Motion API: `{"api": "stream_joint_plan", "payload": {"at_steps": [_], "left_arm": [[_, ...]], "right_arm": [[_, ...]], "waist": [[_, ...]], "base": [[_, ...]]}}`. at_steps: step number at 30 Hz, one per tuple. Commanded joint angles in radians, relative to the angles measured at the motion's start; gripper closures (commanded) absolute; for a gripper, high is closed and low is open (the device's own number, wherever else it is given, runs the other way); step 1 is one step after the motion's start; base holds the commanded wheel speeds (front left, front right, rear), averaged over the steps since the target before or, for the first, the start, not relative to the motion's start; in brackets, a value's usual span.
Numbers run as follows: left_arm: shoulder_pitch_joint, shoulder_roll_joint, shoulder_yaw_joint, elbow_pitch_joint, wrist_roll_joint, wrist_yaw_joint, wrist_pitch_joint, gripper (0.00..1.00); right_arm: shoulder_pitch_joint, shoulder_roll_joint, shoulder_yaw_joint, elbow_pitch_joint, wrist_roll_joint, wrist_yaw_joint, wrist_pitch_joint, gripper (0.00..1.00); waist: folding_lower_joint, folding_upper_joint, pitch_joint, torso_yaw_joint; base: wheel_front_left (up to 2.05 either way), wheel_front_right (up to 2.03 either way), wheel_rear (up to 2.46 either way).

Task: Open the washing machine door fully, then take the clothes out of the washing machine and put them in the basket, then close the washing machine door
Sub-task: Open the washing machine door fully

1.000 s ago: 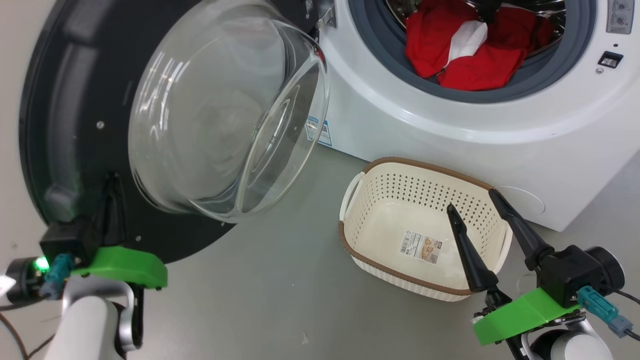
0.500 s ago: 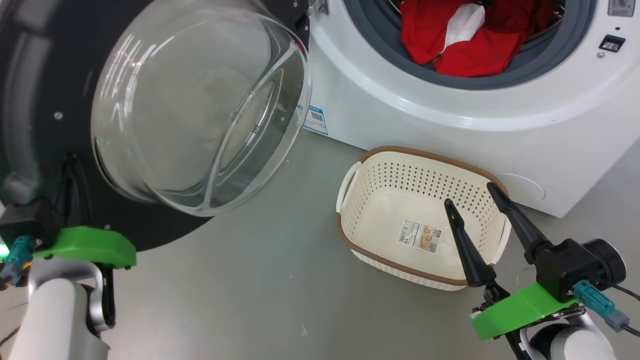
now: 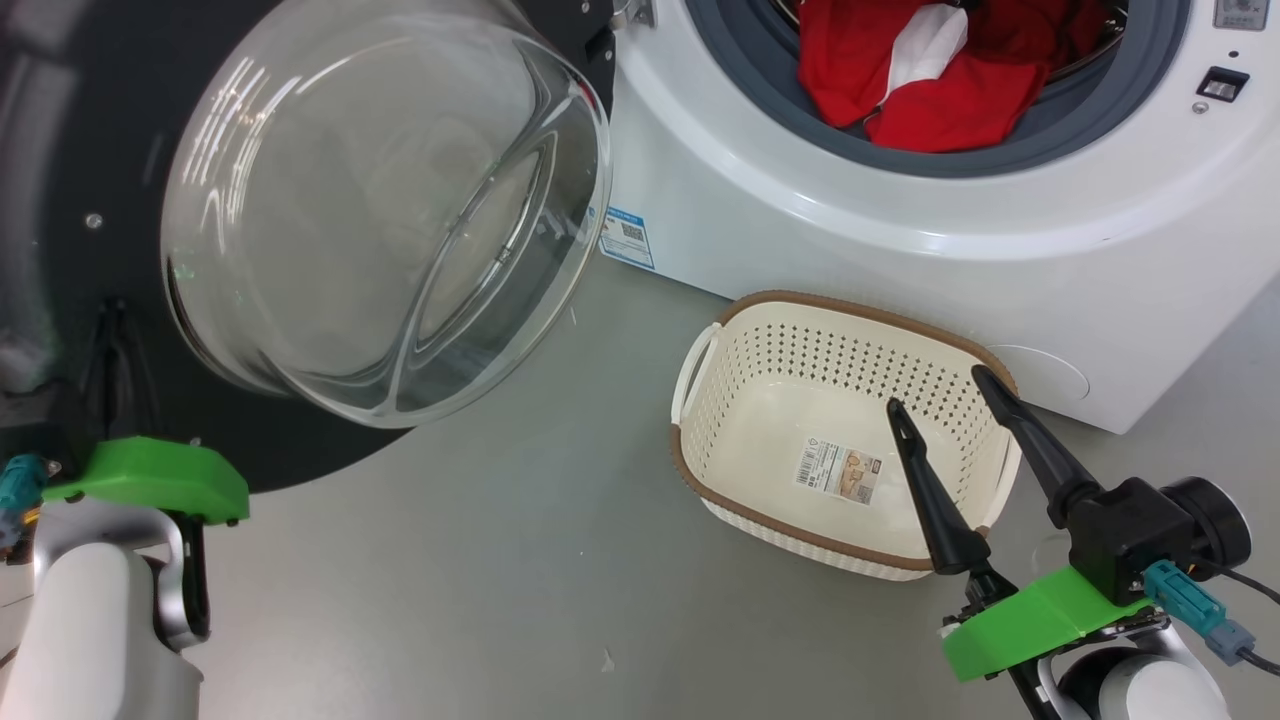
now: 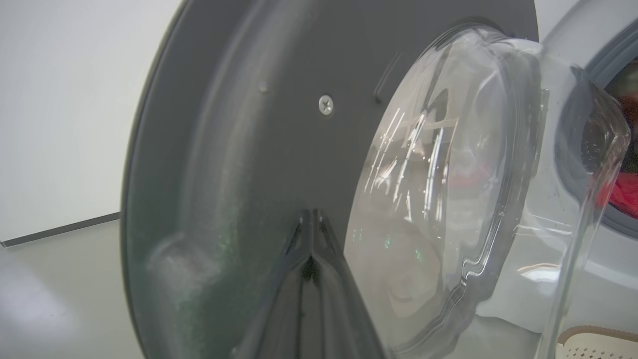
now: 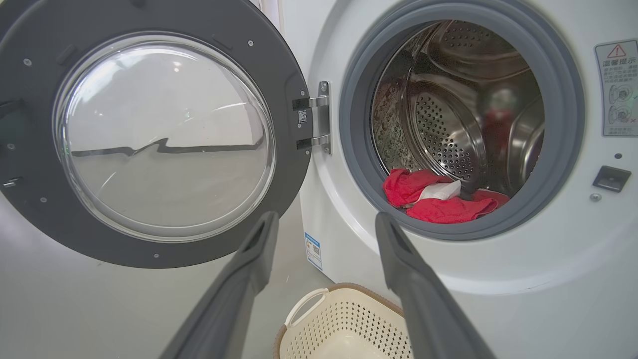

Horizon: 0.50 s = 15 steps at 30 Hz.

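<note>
Two claws are seen: the left claw (image 4: 311, 222), fingers pressed together, is laid against the dark inner ring of the washing machine door (image 3: 380, 200), which stands wide open. The right claw (image 3: 935, 390), fingers spread apart, is held over the basket (image 3: 790, 370) on the floor (image 3: 500, 560) before the washing machine (image 3: 800, 230), where the clothes (image 3: 940, 110) are heaped in the opening.

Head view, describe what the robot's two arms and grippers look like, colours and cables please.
The two match. The right gripper has two long, tapering black fingers on a black block, above a bright green bracket. A teal connector and a dark cable sit at its side. The left gripper has its own green mount and teal plug. The left forearm is pale white with a silver-grey joint.
</note>
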Motion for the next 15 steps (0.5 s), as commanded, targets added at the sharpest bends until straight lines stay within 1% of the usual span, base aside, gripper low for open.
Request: {"api": "stream_joint_plan", "payload": {"at_steps": [1, 6, 15], "left_arm": [[-0.037, 0.054, 0.049, -0.006, 0.017, 0.0, -0.005, 1.0], [-0.059, 0.061, 0.059, 0.021, 0.041, -0.011, -0.005, 1.0], [-0.06, 0.06, 0.089, 0.017, 0.059, -0.021, -0.005, 1.0]], "right_arm": [[-0.036, 0.003, 0.031, -0.031, -0.004, 0.006, 0.005, 0.0], [-0.038, 0.003, 0.036, -0.03, -0.008, 0.006, 0.008, 0.0], [-0.039, 0.003, 0.033, -0.025, -0.004, 0.006, 0.002, 0.0]], "waist": [[0.0, 0.0, -0.001, -0.001], [0.0, 0.0, 0.001, -0.006], [0.0, 0.0, -0.004, -0.015]], "base": [[0.0, 0.0, 0.0], [0.0, 0.0, 0.0], [0.0, 0.0, 0.0]]}}
